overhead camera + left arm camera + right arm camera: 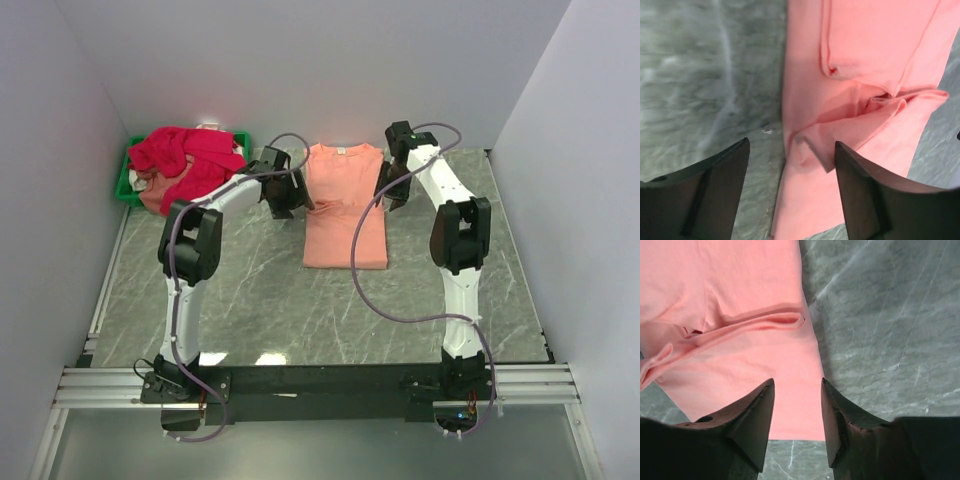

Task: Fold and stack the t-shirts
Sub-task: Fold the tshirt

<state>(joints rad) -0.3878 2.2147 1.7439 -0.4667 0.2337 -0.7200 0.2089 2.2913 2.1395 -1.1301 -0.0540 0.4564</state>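
The salmon-peach t-shirt point(344, 205) lies flat on the table at back centre, its sides folded in to a narrow strip. My left gripper point(292, 196) hovers open over its left edge, a folded sleeve flap between the jaws in the left wrist view point(840, 135). My right gripper point(392, 190) hovers open over the shirt's right edge point(790, 365). Neither holds cloth. The crimson-pink t-shirts point(185, 158) are heaped in the green bin at back left.
The small green bin point(128, 180) sits at the back left corner against the walls. Grey marbled tabletop point(300, 310) spreads in front of the shirt. White walls close in on the left, back and right.
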